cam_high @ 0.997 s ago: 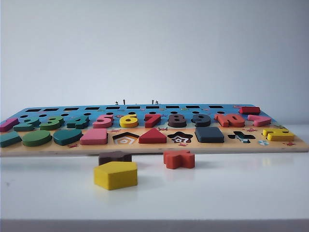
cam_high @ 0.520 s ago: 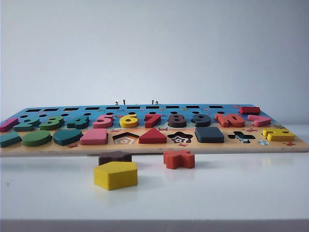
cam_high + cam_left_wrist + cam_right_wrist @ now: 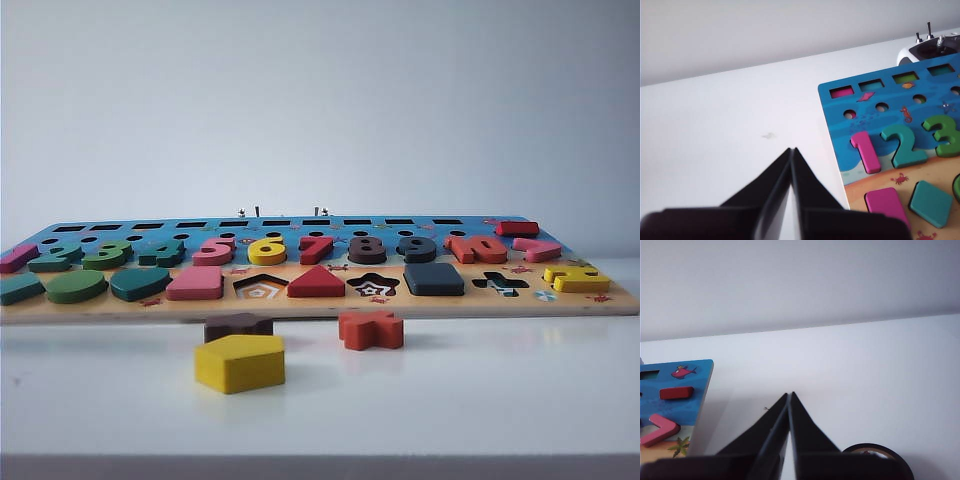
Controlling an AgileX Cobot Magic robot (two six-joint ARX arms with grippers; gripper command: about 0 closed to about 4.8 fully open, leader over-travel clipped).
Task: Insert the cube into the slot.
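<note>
Plain pale wall (image 3: 320,100) behind; nothing else of the room shows. We see a white, smooth table (image 3: 500,400) carrying a long wooden puzzle board (image 3: 320,305), which lies with its length across the exterior view.

The dark navy cube (image 3: 433,278) lies on the board in the row of shapes, between the star recess and the cross recess, with its long side running along the board's length. No checkerboard floor shows around it, so we judge that it already covers the slot; whether it sits fully down we cannot tell.

The left pincer (image 3: 791,150) has its two fingers pressed together, empty, over bare table just off the board's end with the numerals one to three. The right pincer (image 3: 790,394) is likewise closed and empty, off the opposite end.

The cube appears in neither wrist view. It lies toward the right pincer's half of the board, so we judge that arm the nearer.

Nearer the exterior camera than the board, well away from both pincers, lie a yellow pentagon (image 3: 240,362), a brown block (image 3: 238,325) and an orange-red piece (image 3: 371,329).
</note>
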